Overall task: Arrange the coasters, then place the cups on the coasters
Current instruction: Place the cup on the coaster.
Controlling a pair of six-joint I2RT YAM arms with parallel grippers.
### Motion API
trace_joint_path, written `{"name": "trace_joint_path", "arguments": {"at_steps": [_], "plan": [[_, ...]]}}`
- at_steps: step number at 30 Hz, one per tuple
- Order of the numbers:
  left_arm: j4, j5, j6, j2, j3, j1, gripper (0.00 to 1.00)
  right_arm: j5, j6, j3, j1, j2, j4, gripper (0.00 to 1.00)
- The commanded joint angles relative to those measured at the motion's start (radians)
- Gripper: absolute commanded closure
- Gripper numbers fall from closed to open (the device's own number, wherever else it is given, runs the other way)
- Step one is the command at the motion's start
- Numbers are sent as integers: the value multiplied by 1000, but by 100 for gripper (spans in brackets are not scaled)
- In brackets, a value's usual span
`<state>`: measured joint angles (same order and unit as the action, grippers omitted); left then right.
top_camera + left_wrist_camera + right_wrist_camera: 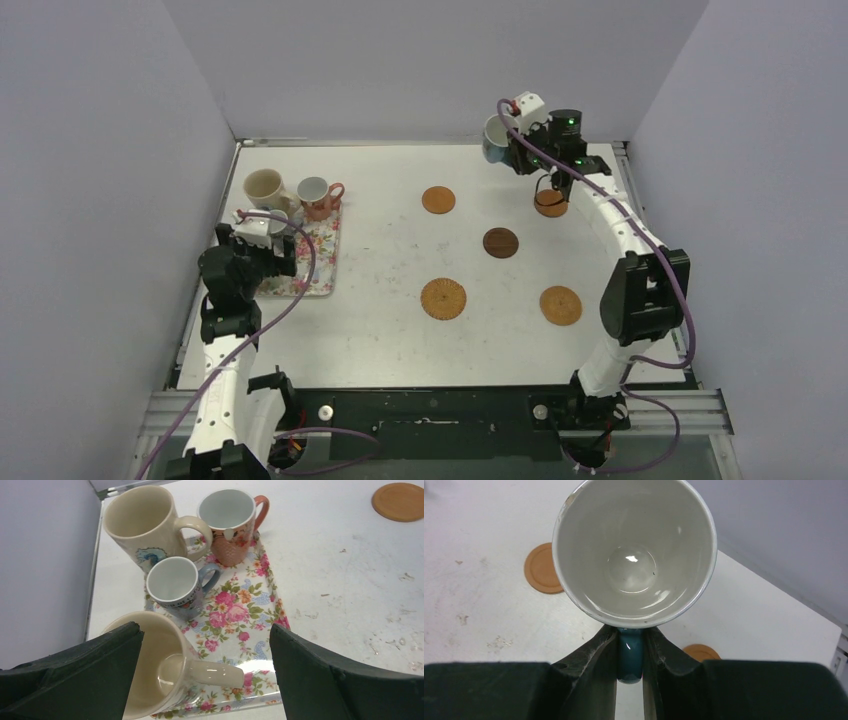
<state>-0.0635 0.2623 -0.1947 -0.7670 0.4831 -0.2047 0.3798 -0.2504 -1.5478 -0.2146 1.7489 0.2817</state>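
Five coasters lie on the table: an orange one, a dark brown one, two woven ones, and an orange one under the right arm. My right gripper is shut on the handle of the light blue cup, held in the air at the back right. My left gripper hangs open over the near cream cup, its handle between the fingers. Behind it stand the small grey cup, the salmon-pink cup and the other cream cup.
The cups on the left stand on or beside a floral tray near the left wall. Grey walls close in the table on the left, back and right. The arm bases stand at the near edge.
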Motion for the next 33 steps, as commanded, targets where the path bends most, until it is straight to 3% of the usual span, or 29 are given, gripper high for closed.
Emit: {"name": "trace_joint_path", "arguments": {"at_steps": [1, 9, 21, 33], "plan": [[25, 140, -34, 15, 26, -4, 3, 79, -1, 10, 101, -77, -63, 100], [27, 140, -29, 60, -11, -4, 3, 63, -7, 32, 212, -61, -44, 100], [11, 156, -50, 93, -61, -4, 3, 43, -9, 195, 306, -85, -137, 100], [8, 150, -64, 89, -72, -4, 3, 70, 3, 203, 382, -9, -171, 100]]}}
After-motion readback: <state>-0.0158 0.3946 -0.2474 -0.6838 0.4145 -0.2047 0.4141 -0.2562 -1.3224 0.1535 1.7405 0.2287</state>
